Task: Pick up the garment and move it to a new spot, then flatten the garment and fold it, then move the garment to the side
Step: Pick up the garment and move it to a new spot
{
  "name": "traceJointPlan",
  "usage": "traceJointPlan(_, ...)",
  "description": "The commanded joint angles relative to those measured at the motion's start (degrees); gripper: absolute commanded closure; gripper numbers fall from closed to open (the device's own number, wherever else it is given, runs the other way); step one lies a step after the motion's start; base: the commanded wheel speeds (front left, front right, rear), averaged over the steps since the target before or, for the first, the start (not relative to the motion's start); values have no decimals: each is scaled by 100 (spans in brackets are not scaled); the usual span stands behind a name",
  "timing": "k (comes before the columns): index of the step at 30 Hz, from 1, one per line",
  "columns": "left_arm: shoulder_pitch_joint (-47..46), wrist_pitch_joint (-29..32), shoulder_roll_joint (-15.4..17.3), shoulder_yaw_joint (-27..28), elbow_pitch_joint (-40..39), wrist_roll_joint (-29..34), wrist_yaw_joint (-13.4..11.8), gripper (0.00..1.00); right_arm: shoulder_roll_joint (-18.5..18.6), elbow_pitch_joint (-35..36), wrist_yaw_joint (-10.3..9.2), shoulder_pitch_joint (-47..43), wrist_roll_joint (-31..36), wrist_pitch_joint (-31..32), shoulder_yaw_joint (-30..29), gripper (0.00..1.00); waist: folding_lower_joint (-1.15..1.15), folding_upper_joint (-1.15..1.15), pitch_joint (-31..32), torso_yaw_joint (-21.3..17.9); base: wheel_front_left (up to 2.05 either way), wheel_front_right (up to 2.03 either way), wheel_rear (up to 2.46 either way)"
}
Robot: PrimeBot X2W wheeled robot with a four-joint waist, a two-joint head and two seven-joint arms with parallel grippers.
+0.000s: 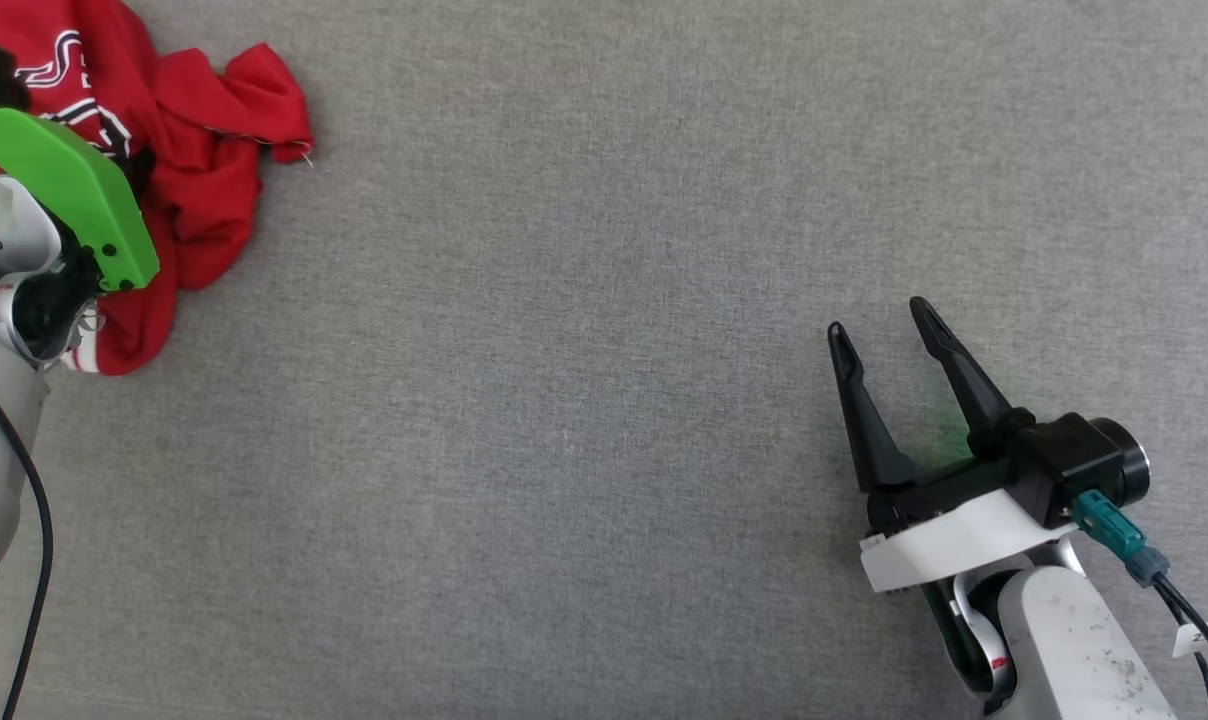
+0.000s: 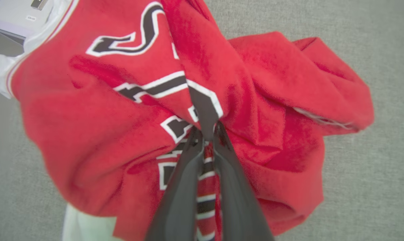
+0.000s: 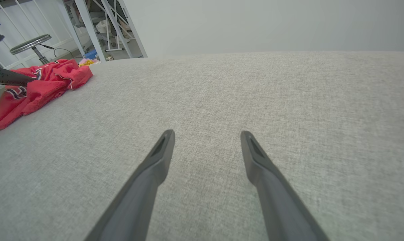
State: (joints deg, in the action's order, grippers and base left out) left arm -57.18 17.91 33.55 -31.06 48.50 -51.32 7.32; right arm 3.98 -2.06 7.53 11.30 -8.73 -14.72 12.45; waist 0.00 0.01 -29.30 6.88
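Grey woven cloth covers the work surface (image 1: 564,450), and most of it lies bare. Nearest the robot, at the lower right of the head view, the right gripper (image 1: 877,318) hovers low over that cloth with its two dark fingers spread wide and nothing between them. It is well apart from the task's thing.

Farther off, at the upper left corner of the head view, the garment (image 1: 214,180) lies in a crumpled red heap, with bits of black, white-outlined lettering showing among the folds. The left gripper (image 2: 207,129) has its fingers drawn narrow on a fold of it, and red cloth with some of the lettering is caught between them. Whether the heap has left the surface I cannot tell.

Beyond the edge of the surface stand a round stool (image 3: 29,43) and a white frame (image 3: 88,26).

By my reading, the task is at its very start: the grasp looks made, but the garment is bunched and not yet at a new spot. The carry, the flattening, the fold and the move aside all remain
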Motion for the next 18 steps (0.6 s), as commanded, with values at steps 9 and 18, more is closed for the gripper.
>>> traceJointPlan(9, 57, -1786, 194, -177, -71, 545, 16, 100, -56, -196, -4, -235, -114, -28, -55, 0, 0, -1, 1049, 52, 0, 0, 0)
traceJointPlan(18, -45, -2729, 324, -639, -692, 1359, -10, 100, -100, -285, -4, -544, -253, -28, -348, 0, 0, -1, 1854, -70, 0, 0, 0)
